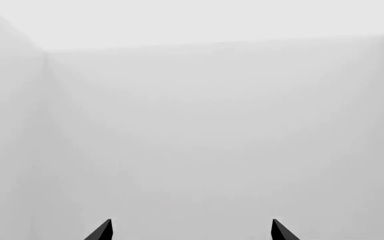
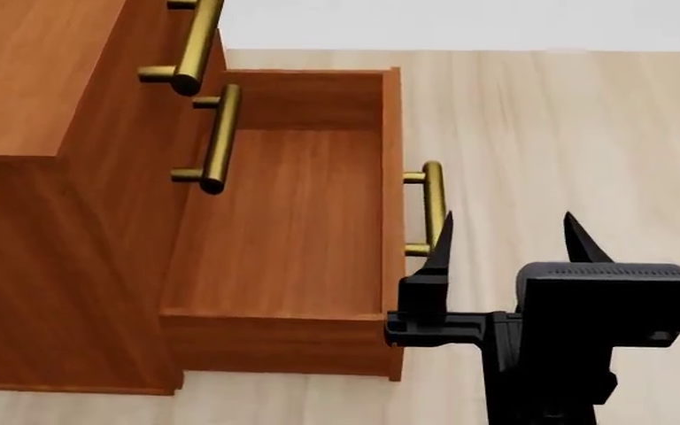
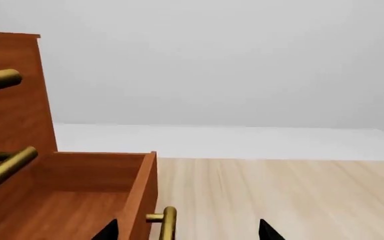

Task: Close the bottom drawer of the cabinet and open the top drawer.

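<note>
The reddish-brown cabinet (image 2: 45, 248) stands at the left of the head view. Its bottom drawer (image 2: 392, 133) is pulled far out, its inside bare, with the brass handle (image 2: 434, 205) on its front. The top drawer (image 2: 157, 31) sits flush and shut, its handle (image 2: 196, 40) above the middle drawer's handle (image 2: 217, 137). My right gripper (image 2: 506, 232) is open just in front of the bottom drawer's handle (image 3: 168, 223), without contact. My left gripper (image 1: 192, 230) is open, holds nothing and faces only white walls; it is outside the head view.
Pale wooden floor (image 2: 552, 124) stretches to the right of the cabinet up to a white wall (image 3: 232, 75). The middle drawer's handle (image 3: 5, 167) juts out above the open bottom drawer.
</note>
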You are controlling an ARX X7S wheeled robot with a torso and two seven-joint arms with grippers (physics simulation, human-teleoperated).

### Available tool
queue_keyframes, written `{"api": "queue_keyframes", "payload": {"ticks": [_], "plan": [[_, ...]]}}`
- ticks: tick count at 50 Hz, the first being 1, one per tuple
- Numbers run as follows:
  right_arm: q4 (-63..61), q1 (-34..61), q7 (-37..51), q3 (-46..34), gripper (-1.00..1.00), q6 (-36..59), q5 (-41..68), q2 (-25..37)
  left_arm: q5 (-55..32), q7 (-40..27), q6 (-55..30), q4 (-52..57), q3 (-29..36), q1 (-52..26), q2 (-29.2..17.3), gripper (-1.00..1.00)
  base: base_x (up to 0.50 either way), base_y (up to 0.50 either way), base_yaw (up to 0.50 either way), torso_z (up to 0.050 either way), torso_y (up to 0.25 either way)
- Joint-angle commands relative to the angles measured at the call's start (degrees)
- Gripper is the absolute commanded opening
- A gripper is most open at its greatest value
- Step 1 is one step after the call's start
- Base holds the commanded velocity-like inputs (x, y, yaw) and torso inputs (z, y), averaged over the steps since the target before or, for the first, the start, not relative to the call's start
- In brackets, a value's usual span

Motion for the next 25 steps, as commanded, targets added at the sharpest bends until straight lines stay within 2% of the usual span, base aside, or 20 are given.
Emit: {"api": "queue_keyframes", "payload": {"ticks": [1,5,16,25], "plan": [[-0.1,0.0,0.2,-0.1,1.00,-0.1,0.3,0.2,-0.3,-0.3,-0.2,0.2,0.1,-0.1,-0.1,1.00,-0.01,0.00,0.00,0.000,-0.154],[-0.3,0.2,0.4,-0.1,1.00,0.1,0.4,0.3,-0.5,-0.4,-0.2,0.4,0.0,0.0,-0.2,1.00,0.00,0.00,0.00,0.000,-0.143],[1.0,1.7,3.4,1.8,1.00,1.1,-0.9,0.7,-1.2,-0.7,-0.4,0.7,-0.7,0.3,-0.4,1.00,0.00,0.00,0.00,0.000,0.000],[7.0,3.4,5.3,4.6,1.00,2.3,-0.9,0.9,-1.0,-0.7,0.0,0.3,-0.3,0.2,-0.5,1.00,0.00,0.00,0.00,0.000,0.000]]}}
